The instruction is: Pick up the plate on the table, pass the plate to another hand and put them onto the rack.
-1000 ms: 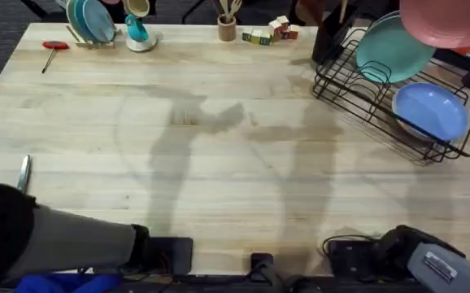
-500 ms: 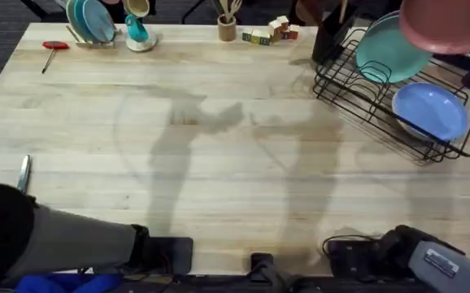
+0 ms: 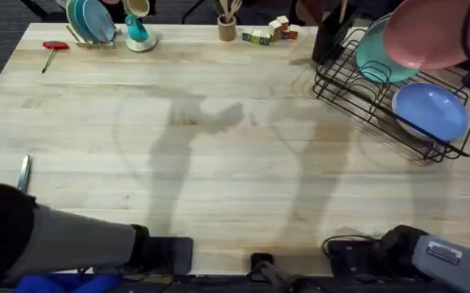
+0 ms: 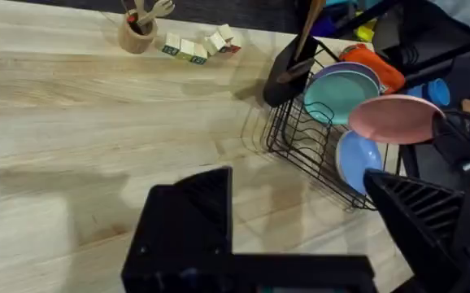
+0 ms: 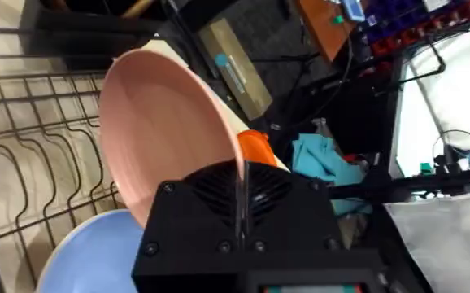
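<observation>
With the right gripper (image 5: 239,213) clamped on the rim of the pink plate (image 3: 426,32) above the rack (image 3: 357,98), we should tilt it upright into 1 free slot; the left gripper (image 4: 300,220) stands open.

No text can be read; a white label on the right arm (image 3: 442,254) carries print too small to make out.
</observation>
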{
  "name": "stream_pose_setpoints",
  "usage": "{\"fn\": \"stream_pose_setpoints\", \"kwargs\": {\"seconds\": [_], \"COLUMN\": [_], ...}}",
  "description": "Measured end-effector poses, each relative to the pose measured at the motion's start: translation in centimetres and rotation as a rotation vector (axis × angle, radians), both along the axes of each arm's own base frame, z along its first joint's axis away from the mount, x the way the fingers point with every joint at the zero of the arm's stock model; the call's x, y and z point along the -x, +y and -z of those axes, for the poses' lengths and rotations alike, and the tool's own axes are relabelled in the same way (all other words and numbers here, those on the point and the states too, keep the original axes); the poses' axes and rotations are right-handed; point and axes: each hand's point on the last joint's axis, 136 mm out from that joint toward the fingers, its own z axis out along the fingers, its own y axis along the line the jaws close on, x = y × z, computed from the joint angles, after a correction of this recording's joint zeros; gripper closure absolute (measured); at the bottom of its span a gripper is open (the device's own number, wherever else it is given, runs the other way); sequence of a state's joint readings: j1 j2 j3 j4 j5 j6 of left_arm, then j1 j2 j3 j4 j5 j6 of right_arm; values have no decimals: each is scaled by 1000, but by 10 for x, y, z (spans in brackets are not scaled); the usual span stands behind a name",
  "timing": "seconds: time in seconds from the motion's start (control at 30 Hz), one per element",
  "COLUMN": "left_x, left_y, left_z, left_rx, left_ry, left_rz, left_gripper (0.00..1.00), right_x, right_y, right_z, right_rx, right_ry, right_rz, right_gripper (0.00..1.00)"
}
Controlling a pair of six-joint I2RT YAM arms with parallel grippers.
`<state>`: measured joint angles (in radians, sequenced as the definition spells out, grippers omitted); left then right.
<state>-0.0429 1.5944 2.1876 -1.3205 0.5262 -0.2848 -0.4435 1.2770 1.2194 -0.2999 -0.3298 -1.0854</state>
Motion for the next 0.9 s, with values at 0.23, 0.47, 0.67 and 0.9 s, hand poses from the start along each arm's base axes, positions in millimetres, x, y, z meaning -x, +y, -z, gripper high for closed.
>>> {"fn": "stream_pose_setpoints", "kwargs": {"seconds": [0.23, 0.47, 0.67, 0.9], "left_x": [0, 0, 0, 0], "left_y": [0, 0, 0, 0], "left_z": [0, 0, 0, 0], "left_rx": [-1, -2, -2, 5], "left_ry": [1, 0, 0, 7], "left_rz": [-2, -2, -2, -9], "left_gripper": [6, 6, 6, 6], "right_x": [-22, -34, -43, -59], "right_y": [-10, -16, -10, -1], "right_z": [17, 39, 56, 70], "right_rx": [1, -16, -32, -33], "right_ry": [5, 43, 78, 85], "right_rz": [-2, -2, -23, -55], "right_gripper": [973, 973, 973, 973]}}
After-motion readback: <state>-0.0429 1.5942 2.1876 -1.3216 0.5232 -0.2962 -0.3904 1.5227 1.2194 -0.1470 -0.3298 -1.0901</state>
